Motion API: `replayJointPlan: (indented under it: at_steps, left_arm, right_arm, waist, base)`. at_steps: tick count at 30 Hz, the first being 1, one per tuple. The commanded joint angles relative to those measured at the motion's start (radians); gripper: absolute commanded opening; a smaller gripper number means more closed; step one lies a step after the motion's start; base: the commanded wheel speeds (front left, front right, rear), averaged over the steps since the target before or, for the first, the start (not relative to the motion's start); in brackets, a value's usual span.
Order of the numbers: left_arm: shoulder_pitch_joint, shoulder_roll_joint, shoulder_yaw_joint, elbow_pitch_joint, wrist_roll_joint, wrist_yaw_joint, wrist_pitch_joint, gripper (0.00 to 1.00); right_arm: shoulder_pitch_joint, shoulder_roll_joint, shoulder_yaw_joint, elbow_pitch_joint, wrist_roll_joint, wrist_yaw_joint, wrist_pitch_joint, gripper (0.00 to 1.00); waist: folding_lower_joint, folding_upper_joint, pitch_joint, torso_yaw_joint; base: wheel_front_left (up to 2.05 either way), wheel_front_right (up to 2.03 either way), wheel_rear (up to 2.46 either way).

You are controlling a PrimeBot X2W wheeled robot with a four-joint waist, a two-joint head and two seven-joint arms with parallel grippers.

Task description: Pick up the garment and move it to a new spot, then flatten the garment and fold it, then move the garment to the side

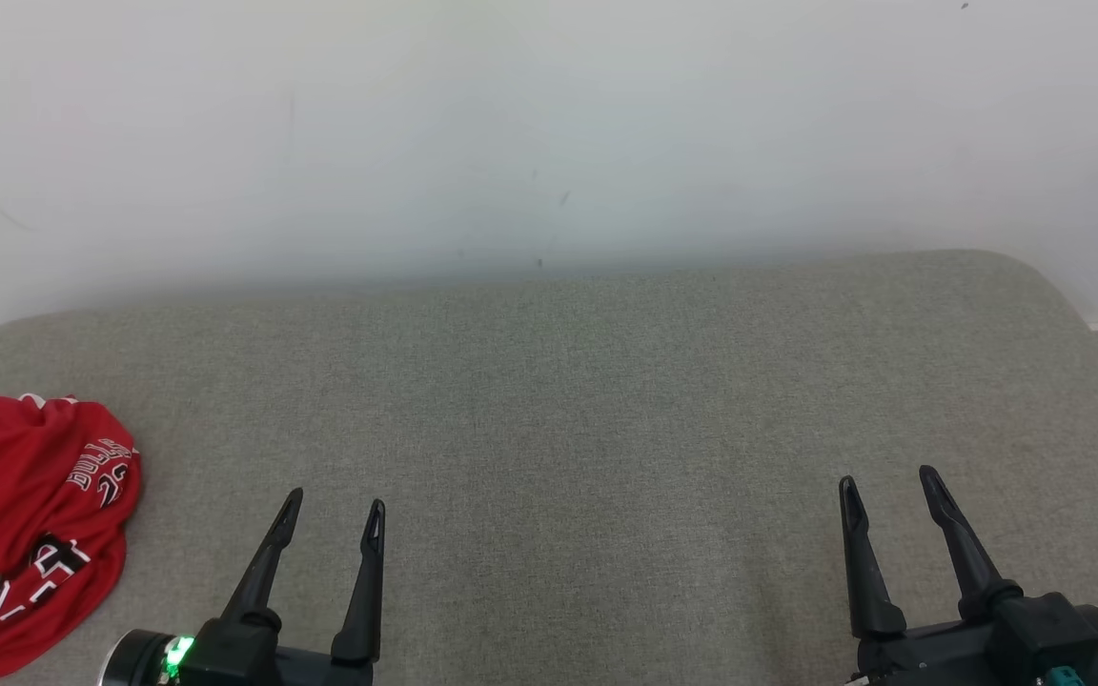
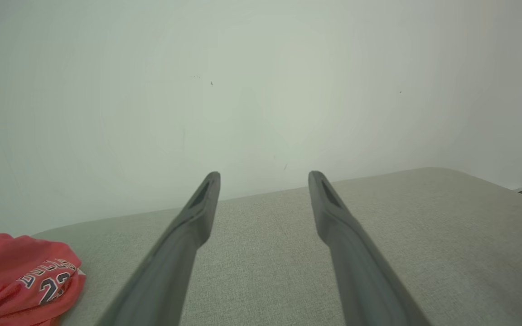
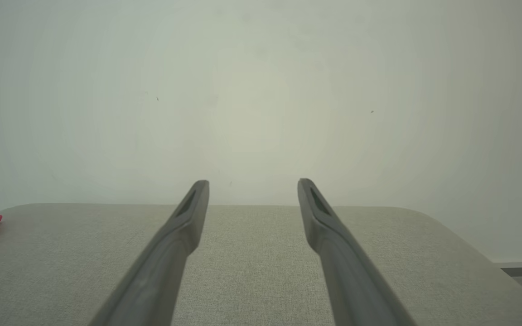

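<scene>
Red garment (image 1: pixel 30 534) lies crumpled at 9 o'clock on the table (image 1: pixel 606 400), near the left tool (image 1: pixel 335 500) at 7 o'clock. Left tool and right tool (image 1: pixel 887 478) stand wide open, empty. Approach from above; pinch a raised fold, not the table cover.

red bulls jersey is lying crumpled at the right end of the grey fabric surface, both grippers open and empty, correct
Wrong side: the red Bulls jersey lies crumpled at the left end of the grey fabric surface, as the head view shows. The left gripper and right gripper are open and empty.
</scene>
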Motion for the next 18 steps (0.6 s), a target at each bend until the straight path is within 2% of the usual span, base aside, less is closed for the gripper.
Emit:
replayJointPlan:
  at_steps: [1,10,18]
  left_arm:
    - [-0.016,0.004,-0.003,0.002,0.022,0.001,-0.011,1.00]
    - [-0.023,0.004,-0.015,0.009,0.082,-0.003,-0.020,1.00]
    - [-0.022,-0.003,-0.009,0.016,0.072,-0.004,-0.020,1.00]
  right_arm:
    - [0.013,-0.001,-0.004,-0.008,-0.019,0.003,-0.008,1.00]
    - [0.021,0.001,-0.012,-0.020,-0.080,0.003,-0.026,1.00]
    - [0.014,0.001,-0.009,-0.012,-0.077,0.003,-0.023,1.00]
  waist:
    - [-0.0001,0.0000,0.000,0.000]
    - [-0.0001,0.0000,-0.002,0.001]
    - [-0.0001,0.0000,-0.005,0.000]
  base:
    - [0.00,0.00,0.00]
    - [0.00,0.00,0.00]
    - [0.00,0.00,0.00]
